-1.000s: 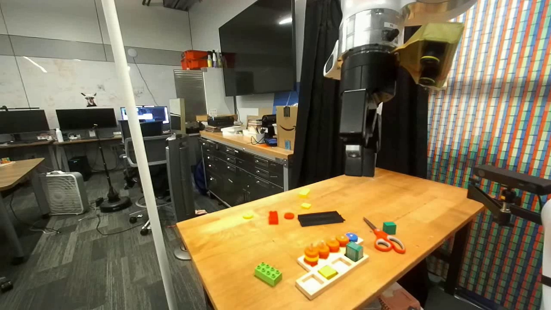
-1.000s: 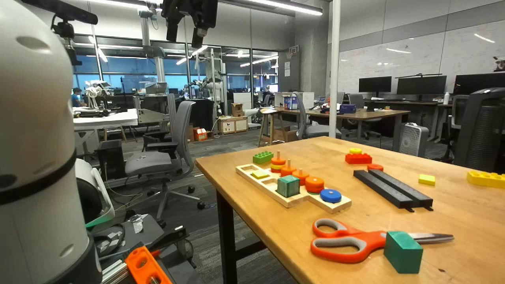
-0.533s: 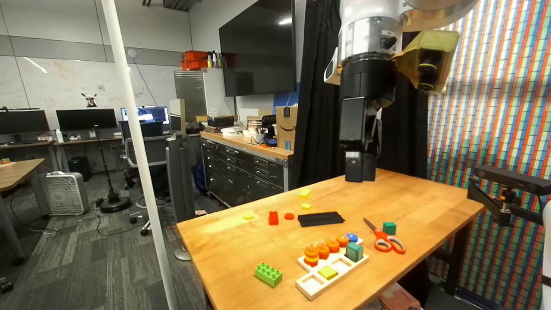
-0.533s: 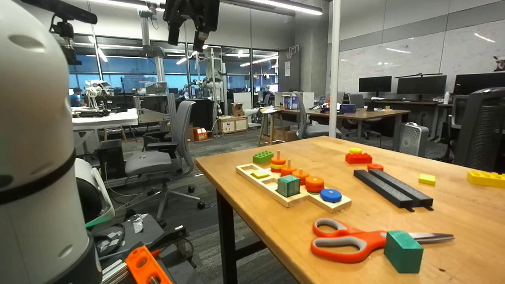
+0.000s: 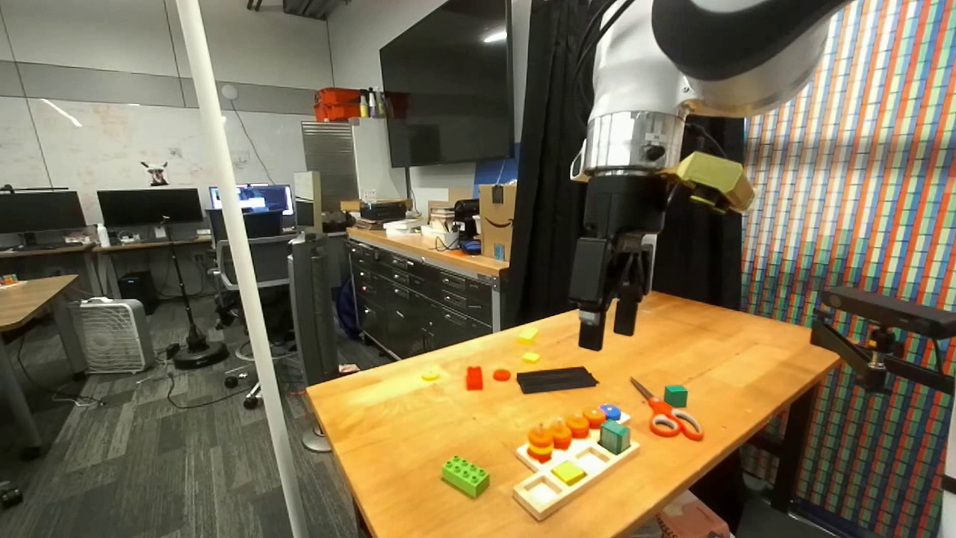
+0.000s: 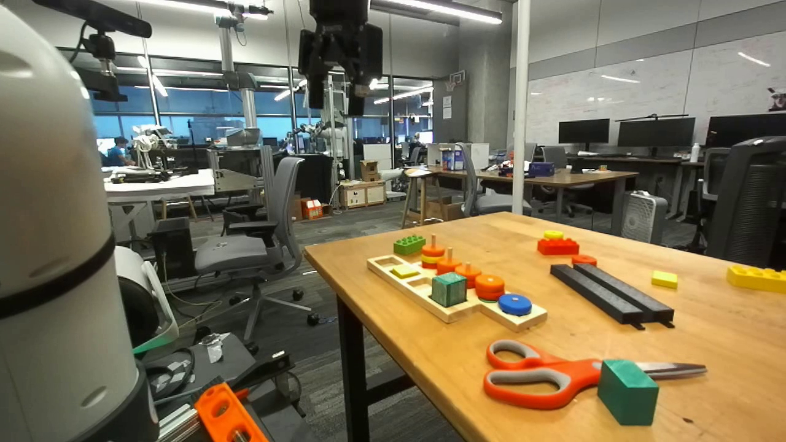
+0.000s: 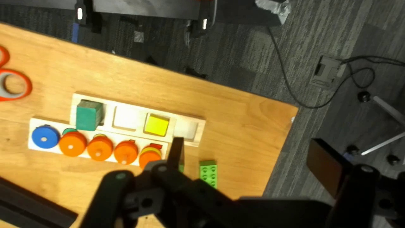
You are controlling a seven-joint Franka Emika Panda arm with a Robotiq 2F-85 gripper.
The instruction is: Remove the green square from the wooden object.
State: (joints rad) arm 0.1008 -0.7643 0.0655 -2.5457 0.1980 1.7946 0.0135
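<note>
Currently, in an exterior view, the gripper (image 5: 609, 334) hangs above the tabletop (image 5: 418, 418), released, its two fingers (image 5: 591, 336) pointing down with a clear gap between them. It is toward 12 to 1 o'clock from the wooden board (image 5: 539, 493), well apart from it. The green block (image 5: 615, 437) stands at the board's 2 o'clock end, and a yellow square (image 5: 568, 472) lies in a compartment near the middle. A light green brick (image 5: 465, 476) rests on the tabletop at 9 o'clock from the board; black bars (image 5: 557, 379) lie at 12 o'clock from it.

Likewise, in an exterior view, the fingers (image 6: 355, 105) show high up at 11 o'clock from the board, parted. The green block is at 4 o'clock from the yellow square. Orange rings (image 6: 489, 286) run in a row alongside the compartments, with a blue ring (image 6: 514, 304) at 3 o'clock from the green block. Scissors (image 6: 580, 372) lie on the tabletop toward 4 o'clock from the board, and a loose green block (image 6: 627, 393) is just beside them; whether they touch, I cannot tell. A red brick (image 6: 557, 247) is at 2 o'clock from the board.

In the wrist view, the gripper shows along the lower edge at 6 o'clock, its fingers wide apart. The green block is in the compartment at the board's 9 o'clock end, rising above the rim, toward 9 to 10 o'clock from the fingertips and clear of both. The yellow square is at 3 o'clock from it. Part of the light green brick shows in the gap between the fingers.
</note>
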